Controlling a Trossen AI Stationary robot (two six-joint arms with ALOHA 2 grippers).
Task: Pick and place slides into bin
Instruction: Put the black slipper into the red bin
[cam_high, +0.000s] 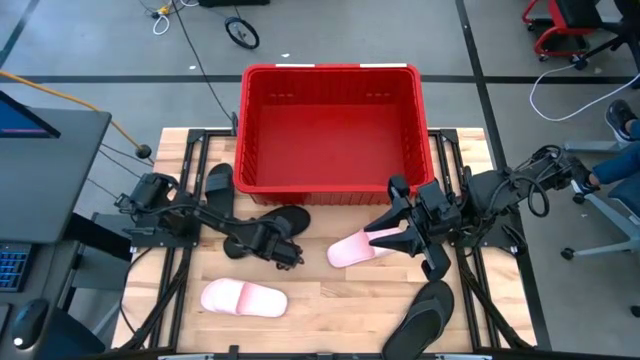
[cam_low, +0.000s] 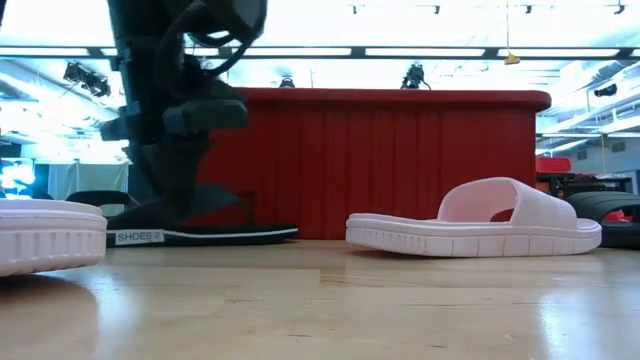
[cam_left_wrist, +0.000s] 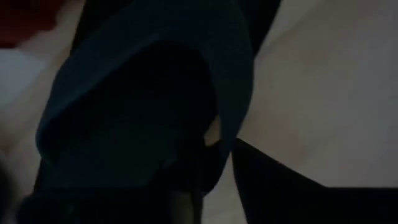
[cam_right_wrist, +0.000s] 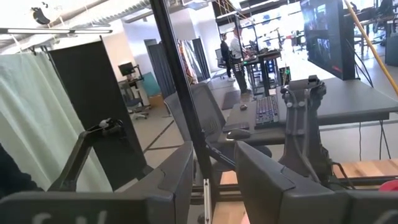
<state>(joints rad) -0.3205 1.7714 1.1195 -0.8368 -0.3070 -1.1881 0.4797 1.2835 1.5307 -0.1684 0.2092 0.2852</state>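
Note:
A black slide lies flat on its sole on the table in front of the red bin; it also shows in the low view. My left gripper comes down on it, and its strap fills the left wrist view. A pale pink slide lies sole-down right of it. My right gripper hovers open and empty above that slide's right end, pointing level toward the table's left. My left gripper is on the black slide's strap, at its edge. One finger lies outside the strap; the other seems to reach under it, though the view is too dark to be sure. The fingers come from above and the slide's sole rests on the table.
A second pink slide lies near the front left. Another black slide lies at the front right, and a third is beside the bin's left wall. The bin stands at the table's far side.

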